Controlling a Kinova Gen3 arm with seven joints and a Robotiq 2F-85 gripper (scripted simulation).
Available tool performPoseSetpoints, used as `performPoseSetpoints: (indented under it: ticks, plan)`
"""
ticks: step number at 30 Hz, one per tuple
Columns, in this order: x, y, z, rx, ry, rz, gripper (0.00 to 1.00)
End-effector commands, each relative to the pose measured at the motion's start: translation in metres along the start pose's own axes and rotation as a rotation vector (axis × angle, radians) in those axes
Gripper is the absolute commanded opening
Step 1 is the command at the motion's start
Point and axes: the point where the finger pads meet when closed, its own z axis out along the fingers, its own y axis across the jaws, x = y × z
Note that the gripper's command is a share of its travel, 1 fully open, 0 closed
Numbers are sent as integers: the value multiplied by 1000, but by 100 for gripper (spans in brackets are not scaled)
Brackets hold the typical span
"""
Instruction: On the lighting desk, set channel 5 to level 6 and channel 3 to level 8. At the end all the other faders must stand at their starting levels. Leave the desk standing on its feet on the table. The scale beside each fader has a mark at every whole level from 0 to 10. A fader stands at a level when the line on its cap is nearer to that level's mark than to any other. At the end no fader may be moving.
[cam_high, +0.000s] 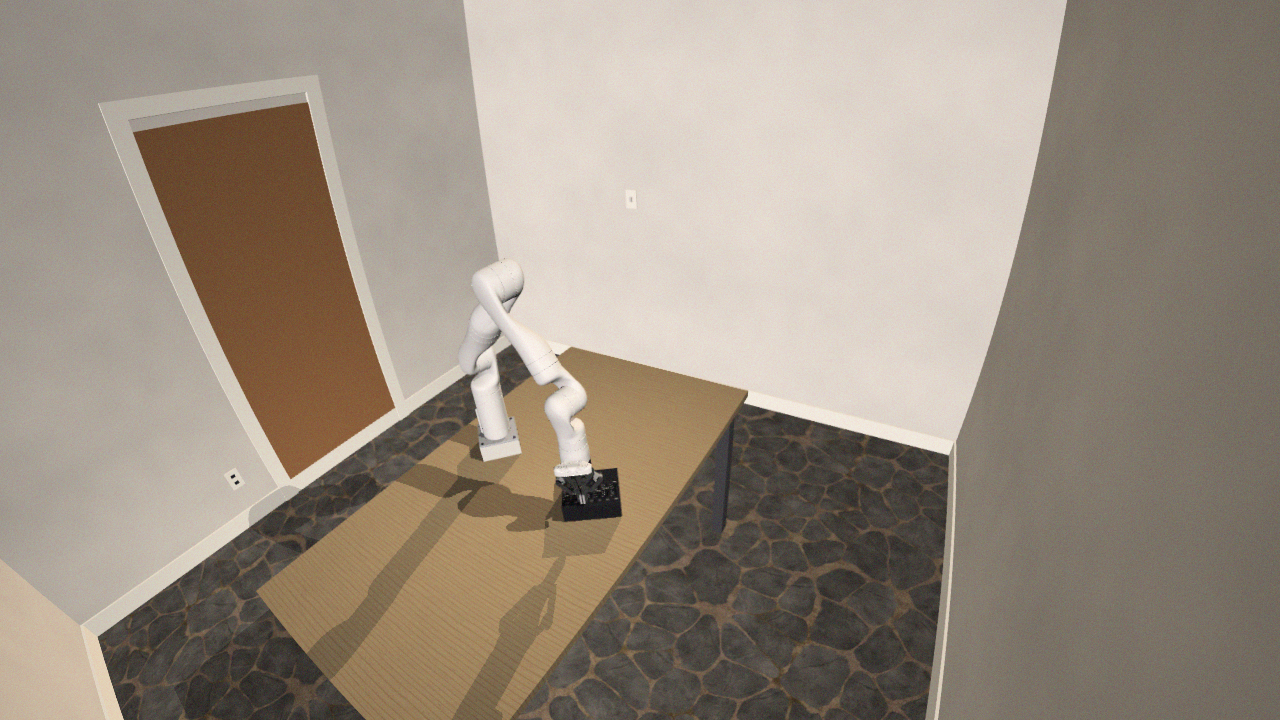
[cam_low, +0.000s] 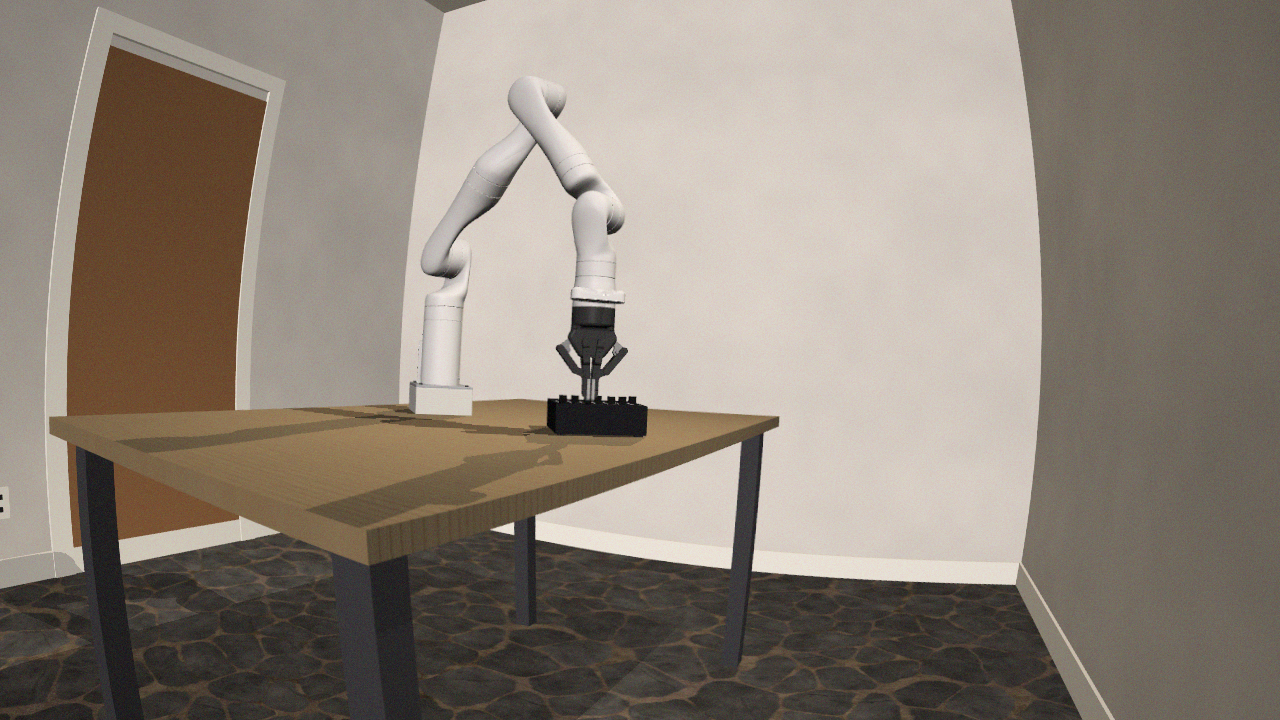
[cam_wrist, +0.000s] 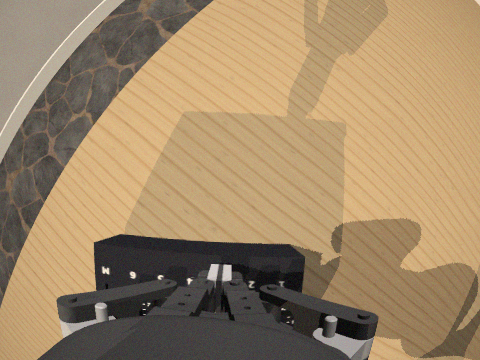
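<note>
The lighting desk (cam_high: 592, 496) is a small black box standing on the wooden table near its right edge; it also shows in the exterior view (cam_low: 597, 417) and in the wrist view (cam_wrist: 200, 263). Several small fader caps stick up along its top. My gripper (cam_low: 589, 390) points straight down with its fingers shut together, the tips down among the fader caps left of the desk's middle. In the wrist view the shut fingertips (cam_wrist: 219, 274) sit over the desk's top. The caps are too small for me to tell which one the tips touch or what the levels are.
The arm's white base (cam_high: 497, 445) stands on the table behind the desk. The table's right edge (cam_high: 689, 483) runs close beside the desk. A brown door (cam_high: 259, 277) is in the left wall.
</note>
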Motion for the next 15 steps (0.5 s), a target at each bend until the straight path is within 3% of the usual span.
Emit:
performPoseSetpoints:
  ticks: [1, 15]
  plan:
    - [0, 0, -1, 1, 1, -1, 0]
    - [-4, 0, -1, 1, 1, -1, 0]
